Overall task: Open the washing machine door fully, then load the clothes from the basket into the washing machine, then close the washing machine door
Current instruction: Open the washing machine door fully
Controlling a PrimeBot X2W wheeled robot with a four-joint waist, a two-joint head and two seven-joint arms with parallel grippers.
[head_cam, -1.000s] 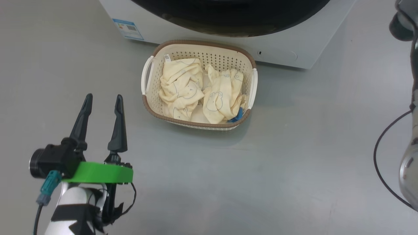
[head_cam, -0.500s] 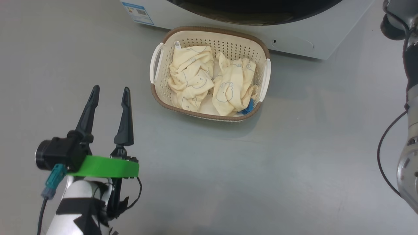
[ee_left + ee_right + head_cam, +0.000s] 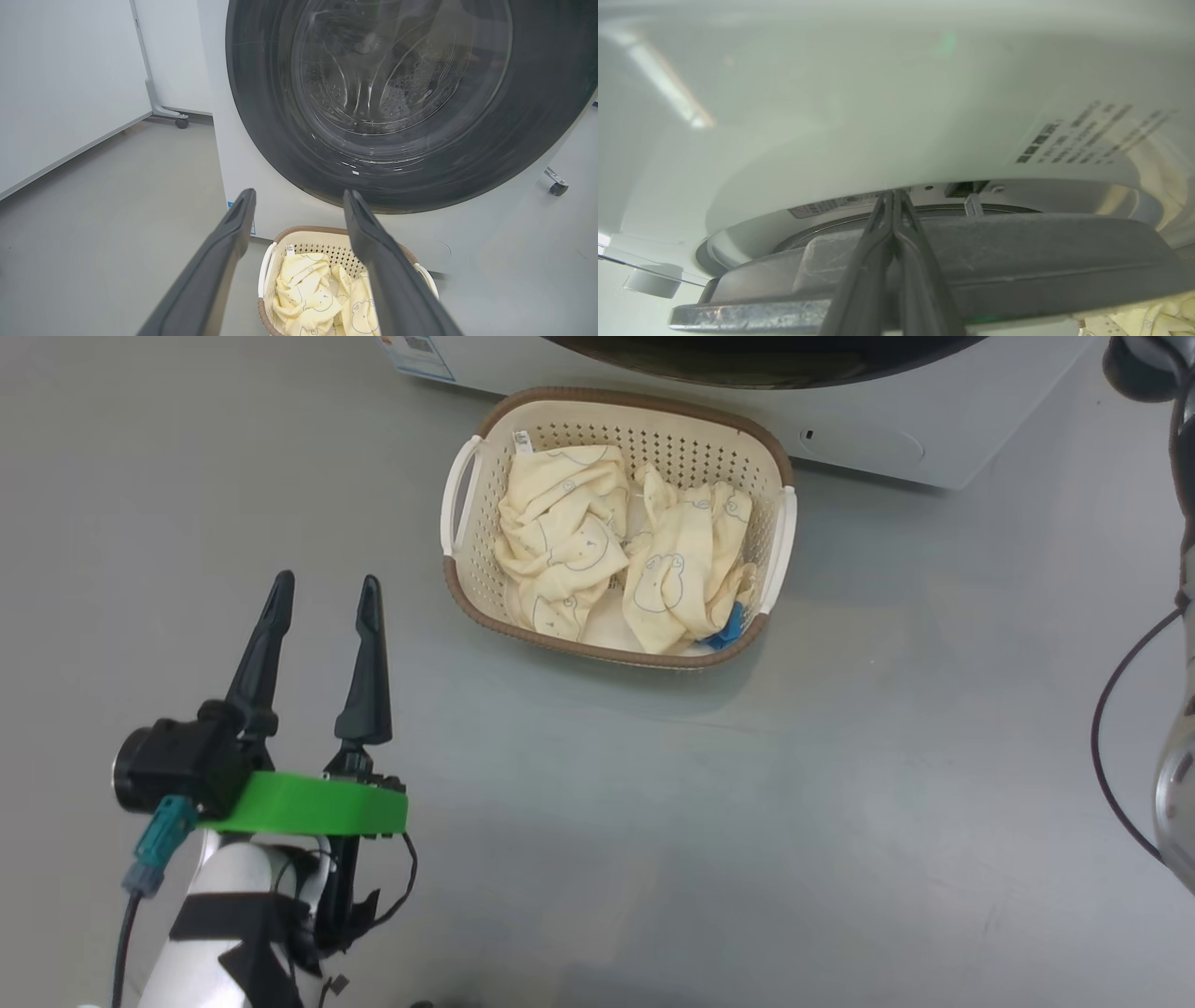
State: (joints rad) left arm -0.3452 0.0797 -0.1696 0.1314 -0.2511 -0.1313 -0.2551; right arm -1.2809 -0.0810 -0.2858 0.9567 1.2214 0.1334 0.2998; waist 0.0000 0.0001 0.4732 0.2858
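Observation:
The cream basket [image 3: 471, 581] stands on the floor right in front of the white washing machine [image 3: 887, 429], holding the pale yellow clothes [image 3: 607, 541] and a small blue piece [image 3: 726, 630]. My left gripper [image 3: 327, 583] hovers open and empty to the basket's lower left. In the left wrist view it [image 3: 299, 196] points at the black-rimmed washing machine door [image 3: 397, 93] above the basket [image 3: 265, 275]. My right gripper [image 3: 893, 193] is shut, its tips in the narrow gap between the door's dark edge [image 3: 1017, 252] and the machine's front [image 3: 878, 116]. The door stands slightly ajar.
Grey floor stretches around the basket. A white wheeled panel [image 3: 70, 93] stands left of the machine, with a caster [image 3: 182, 122] near its corner. Another caster [image 3: 558, 186] sits at the right. My right arm and its black cable [image 3: 1111, 709] run along the head view's right edge.
The head camera has shifted, so the basket and machine sit higher and further right in the picture. Both grippers keep their state.

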